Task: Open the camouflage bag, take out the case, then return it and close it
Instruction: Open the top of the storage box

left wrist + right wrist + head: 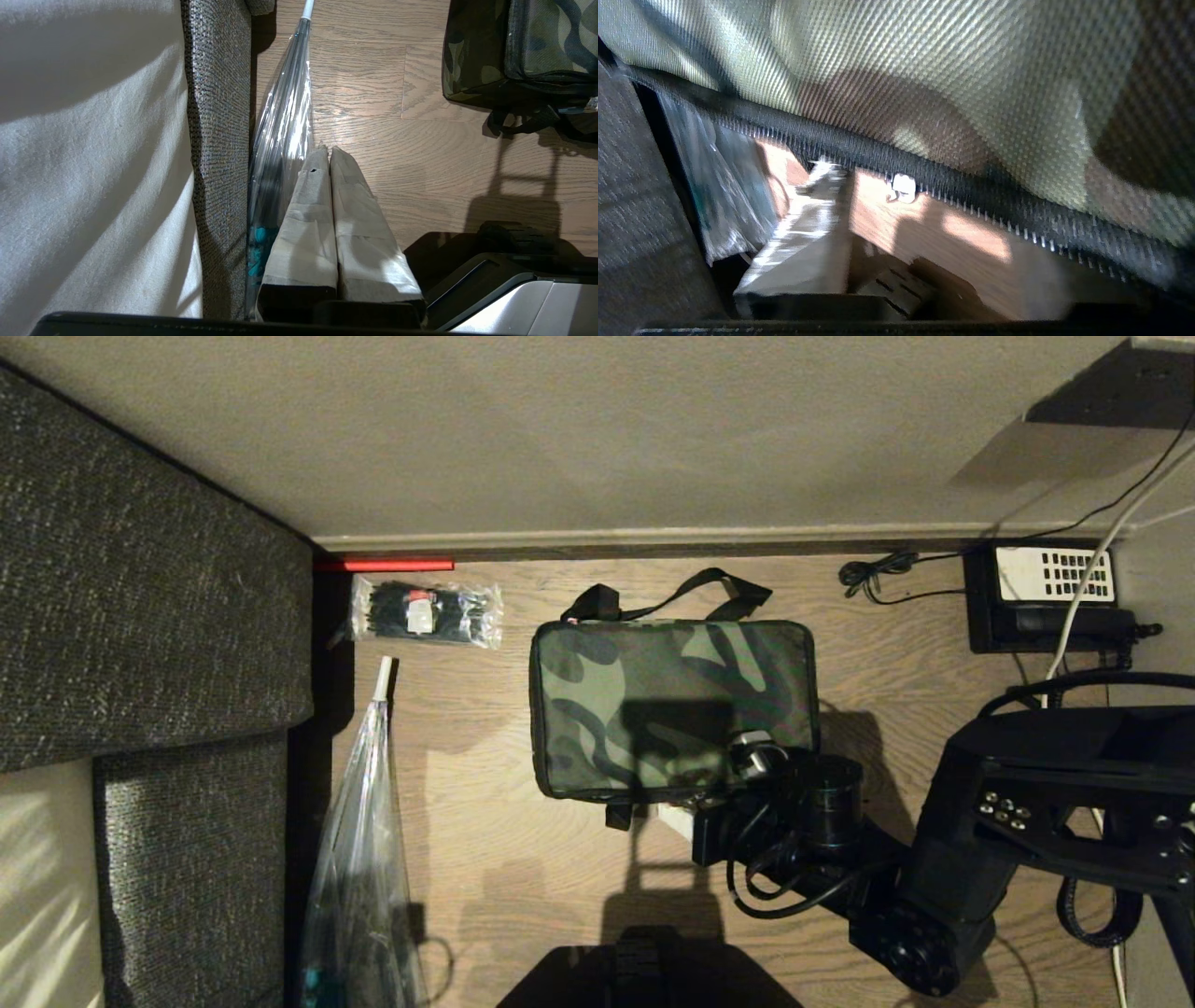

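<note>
The camouflage bag (672, 705) lies flat on the wooden floor (523, 859), about midway between the grey upholstered sofa (140, 616) on the left and the black telephone (1046, 597) on the far right. Its far edge sits near the skirting board (653, 537), with the black straps (672, 597) falling toward the wall. To its left there is open floor before the clear packet of black zip ties (427, 611) and the long clear umbrella, which lies along the sofa's edge. Bare floor also runs along the bag's near side.

The bag is boxy, green with dark blotches, and its lid is down. The right wrist view shows its woven fabric and black zipper (924, 182) close up, with a small silvery zipper slider (903, 186) on the teeth.

The right gripper (695, 803) is at the bag's near right corner, down against the zipper edge; it is still closing and holds nothing yet. The left gripper (327, 154) hangs beside the sofa over the umbrella, its taped fingers (303, 224) pressed together on nothing.
</note>
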{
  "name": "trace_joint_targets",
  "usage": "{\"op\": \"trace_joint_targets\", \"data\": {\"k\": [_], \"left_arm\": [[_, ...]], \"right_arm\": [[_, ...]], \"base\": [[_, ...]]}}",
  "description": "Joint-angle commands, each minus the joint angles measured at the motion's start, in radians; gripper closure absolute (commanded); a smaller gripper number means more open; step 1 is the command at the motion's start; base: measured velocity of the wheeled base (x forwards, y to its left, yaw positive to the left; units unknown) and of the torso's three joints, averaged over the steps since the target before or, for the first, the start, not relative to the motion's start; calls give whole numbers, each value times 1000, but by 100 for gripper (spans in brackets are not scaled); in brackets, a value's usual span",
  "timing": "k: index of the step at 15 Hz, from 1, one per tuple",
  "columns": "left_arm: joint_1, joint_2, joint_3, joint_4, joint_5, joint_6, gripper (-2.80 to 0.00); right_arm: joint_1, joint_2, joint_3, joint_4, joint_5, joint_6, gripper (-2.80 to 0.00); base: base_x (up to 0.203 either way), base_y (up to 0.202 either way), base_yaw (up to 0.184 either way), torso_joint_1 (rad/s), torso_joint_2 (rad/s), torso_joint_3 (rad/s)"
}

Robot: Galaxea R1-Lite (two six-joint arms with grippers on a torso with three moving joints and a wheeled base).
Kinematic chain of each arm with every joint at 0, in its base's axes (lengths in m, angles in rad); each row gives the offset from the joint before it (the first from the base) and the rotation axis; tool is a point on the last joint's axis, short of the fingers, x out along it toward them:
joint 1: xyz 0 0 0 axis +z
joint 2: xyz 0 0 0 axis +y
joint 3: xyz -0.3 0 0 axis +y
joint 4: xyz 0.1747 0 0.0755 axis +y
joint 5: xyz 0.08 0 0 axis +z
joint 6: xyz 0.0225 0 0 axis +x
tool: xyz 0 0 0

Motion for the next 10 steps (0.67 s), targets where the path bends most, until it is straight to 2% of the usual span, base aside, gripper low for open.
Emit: {"op": "trace_joint_targets", "data": {"k": [1,10], "left_arm": [[0,-2,3,0,1,0,0],[0,-2,2,0,2,-2,0]], "right_arm": [[1,14,-2,-10,1,3,0],[2,5,14,-10,7,0,0]], "base": [[0,0,0,0,0,0],[0,0,0,0,0,0]]}}
